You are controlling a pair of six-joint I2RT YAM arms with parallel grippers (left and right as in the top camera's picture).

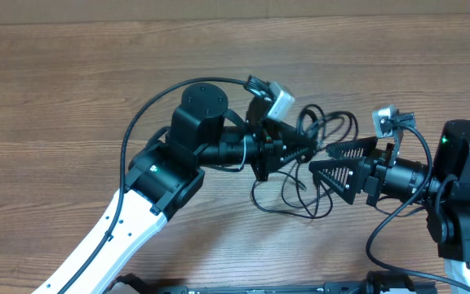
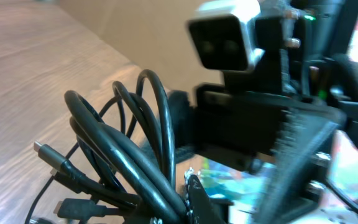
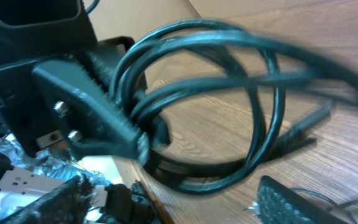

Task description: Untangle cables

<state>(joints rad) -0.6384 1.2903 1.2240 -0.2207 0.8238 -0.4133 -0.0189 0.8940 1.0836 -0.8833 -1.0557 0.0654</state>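
black cables point(image 3: 216, 30) bunched above the wooden bench point(image 1: 72, 82), clamped in the left jaws.
right jaws, spread wide, sit nearest, at their 3 o'clock.

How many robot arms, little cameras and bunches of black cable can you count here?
Robot arms: 2, the left arm and the right arm
Wrist cameras: 2, the left camera and the right camera
Cable bunch: 1, too knotted to count its strands
Total: 5
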